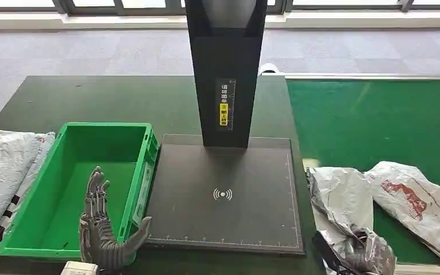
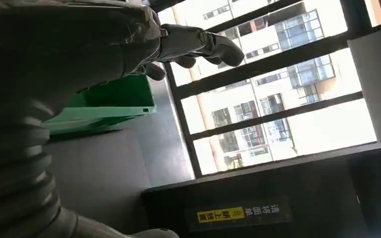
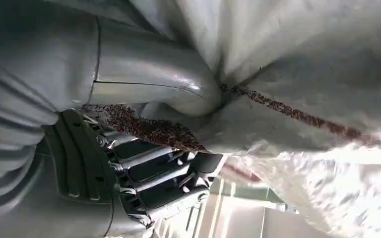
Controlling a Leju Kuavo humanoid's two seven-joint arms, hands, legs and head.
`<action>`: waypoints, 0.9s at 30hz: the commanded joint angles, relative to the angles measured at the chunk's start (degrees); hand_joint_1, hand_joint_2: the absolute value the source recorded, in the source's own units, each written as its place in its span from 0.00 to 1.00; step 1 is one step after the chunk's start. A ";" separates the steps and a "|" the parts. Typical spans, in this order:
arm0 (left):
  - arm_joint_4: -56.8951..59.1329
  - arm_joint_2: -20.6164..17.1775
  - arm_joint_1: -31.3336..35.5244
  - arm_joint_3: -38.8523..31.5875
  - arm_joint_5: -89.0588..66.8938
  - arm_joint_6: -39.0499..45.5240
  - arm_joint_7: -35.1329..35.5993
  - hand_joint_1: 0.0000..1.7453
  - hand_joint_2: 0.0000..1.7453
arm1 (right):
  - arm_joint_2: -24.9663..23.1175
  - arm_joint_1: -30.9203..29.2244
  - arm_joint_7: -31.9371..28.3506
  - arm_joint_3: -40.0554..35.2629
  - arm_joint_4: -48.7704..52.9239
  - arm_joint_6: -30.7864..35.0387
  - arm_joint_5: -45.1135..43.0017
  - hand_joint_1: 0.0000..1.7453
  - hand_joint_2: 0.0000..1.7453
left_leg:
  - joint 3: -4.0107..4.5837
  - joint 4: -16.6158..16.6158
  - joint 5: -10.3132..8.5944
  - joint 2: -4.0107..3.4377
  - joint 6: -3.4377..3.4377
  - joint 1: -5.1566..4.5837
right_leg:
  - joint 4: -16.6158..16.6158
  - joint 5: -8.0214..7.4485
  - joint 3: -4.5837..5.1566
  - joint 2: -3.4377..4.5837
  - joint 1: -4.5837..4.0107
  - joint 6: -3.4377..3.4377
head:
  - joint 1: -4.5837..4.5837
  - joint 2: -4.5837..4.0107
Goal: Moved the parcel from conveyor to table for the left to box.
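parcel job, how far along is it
Early. The right robot hand grips a grey parcel at the green conveyor's near edge; nothing lies on the black scanner pad yet. The left robot hand waits open over the empty green bin. Transfer and boxing remain.

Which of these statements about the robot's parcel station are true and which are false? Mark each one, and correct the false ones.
1. The right hand grips a grey parcel bag. True.
2. The green crate holds a parcel. False: nothing lies in it.
3. The left hand holds a parcel. False: it holds nothing, its fingers apart over the crate's near right corner.
4. A second grey bag with red print lies on the green conveyor belt. True.
5. The black scanner plate stands left of the crate. False: it stands to the crate's right.
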State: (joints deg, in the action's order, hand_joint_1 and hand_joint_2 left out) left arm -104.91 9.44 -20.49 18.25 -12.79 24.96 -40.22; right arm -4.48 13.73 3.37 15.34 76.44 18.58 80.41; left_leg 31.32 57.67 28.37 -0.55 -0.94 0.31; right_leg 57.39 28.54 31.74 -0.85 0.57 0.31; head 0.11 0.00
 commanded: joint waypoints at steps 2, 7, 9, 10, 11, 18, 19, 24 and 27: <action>2.33 -2.96 0.73 1.88 1.08 0.82 0.22 0.00 1.00 | -5.36 2.23 -1.25 4.75 9.77 3.70 -0.72 1.00 1.00 | 0.00 -0.06 -0.07 0.09 0.00 0.00 | -0.05 -0.03 -0.01 0.00 -0.01 -0.03 | 0.00 0.00; 2.27 -3.38 0.69 2.53 1.38 1.31 0.22 0.00 1.00 | -7.24 3.78 -3.83 6.59 14.69 9.07 -2.92 1.00 1.00 | 0.03 -0.06 -0.06 0.09 0.01 -0.06 | 0.00 0.02 0.03 -0.02 0.07 -0.02 | 0.00 0.00; 2.27 -3.38 0.69 2.53 1.38 1.31 0.22 0.00 1.00 | -7.24 3.78 -3.83 6.59 14.69 9.07 -2.92 1.00 1.00 | 0.02 -0.04 -0.04 0.07 0.01 -0.01 | -0.02 0.02 0.00 -0.01 0.01 -0.02 | 0.00 0.00; 2.27 -3.38 0.69 2.53 1.38 1.31 0.22 0.00 1.00 | -7.24 3.78 -3.83 6.59 14.69 9.07 -2.92 1.00 1.00 | -0.04 -0.10 -0.07 0.11 0.01 -0.01 | -0.08 -0.01 -0.07 0.00 0.01 -0.02 | 0.00 0.00; 2.27 -3.38 0.69 2.53 1.38 1.31 0.22 0.00 1.00 | -7.24 3.78 -3.83 6.59 14.69 9.07 -2.92 1.00 1.00 | -0.02 -0.08 -0.06 0.10 0.02 -0.03 | -0.05 0.00 -0.04 -0.01 0.04 -0.01 | 0.00 0.00; 2.63 -4.29 1.44 3.91 2.56 2.44 0.22 0.00 1.00 | -10.75 6.01 -15.79 11.02 22.06 20.97 -12.41 1.00 1.00 | 0.04 -0.04 -0.03 0.17 0.05 -0.07 | 0.03 0.06 0.04 -0.08 0.08 -0.01 | 0.00 0.00; 2.72 -4.45 1.56 4.09 2.64 2.64 0.22 0.00 1.00 | -10.88 6.03 -16.74 11.12 22.36 20.88 -13.52 1.00 1.00 | 0.03 -0.08 -0.05 0.22 0.05 -0.05 | -0.02 0.04 0.00 -0.11 0.06 -0.02 | 0.00 0.00; 3.49 -5.63 2.44 5.64 3.41 2.86 0.22 0.00 1.00 | -15.52 3.03 -38.64 16.13 31.69 21.42 -28.77 1.00 1.00 | -0.03 -0.10 -0.02 0.06 0.01 -0.07 | -0.01 0.04 0.02 0.06 0.07 -0.03 | 0.00 0.00; 3.93 -5.40 3.23 5.59 3.74 2.47 0.22 0.00 1.00 | -15.52 4.74 -43.37 10.06 37.81 21.42 -33.44 1.00 1.00 | 0.09 -0.01 0.01 0.04 0.02 -0.10 | 0.10 0.07 0.14 0.06 0.11 -0.01 | 0.00 0.00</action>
State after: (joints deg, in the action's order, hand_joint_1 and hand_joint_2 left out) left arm -104.65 7.02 -20.06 20.83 -9.79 27.82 -40.22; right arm -14.71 18.47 -26.26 25.67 98.28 40.02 59.89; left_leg 31.32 57.67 28.46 -0.55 -0.93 0.31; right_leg 57.40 28.64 31.74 -0.83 0.59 0.31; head 0.11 0.00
